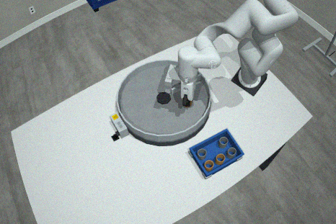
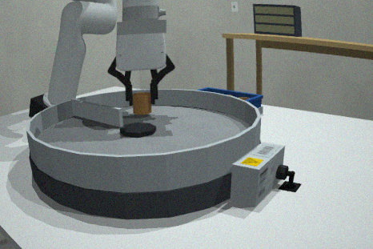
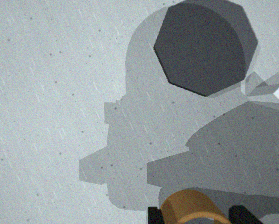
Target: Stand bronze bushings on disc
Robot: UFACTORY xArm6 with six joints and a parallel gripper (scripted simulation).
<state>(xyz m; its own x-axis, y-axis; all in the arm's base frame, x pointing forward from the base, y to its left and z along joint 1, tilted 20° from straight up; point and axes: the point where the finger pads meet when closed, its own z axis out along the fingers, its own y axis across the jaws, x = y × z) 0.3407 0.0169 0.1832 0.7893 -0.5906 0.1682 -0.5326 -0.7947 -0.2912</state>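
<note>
One bronze bushing, a short orange-brown tube, is upright in the gripper, over the grey round disc, near the dark, flat, many-sided hub; whether it touches the disc is unclear. The blue crate, lower right in the top view, holds two upright bronze bushings along its lower side and three upright grey steel bushings: left, upper right and right.

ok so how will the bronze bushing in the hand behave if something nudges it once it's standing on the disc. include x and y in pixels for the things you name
The bronze bushing (image 2: 142,103) (image 3: 186,204) looks rigid, so it probably won't squash. Its flat rim and squat shape suggest a light push would slide it across the disc (image 1: 144,112) (image 2: 200,129) (image 3: 40,100). Being round-walled, it would likely roll if knocked over.
</note>
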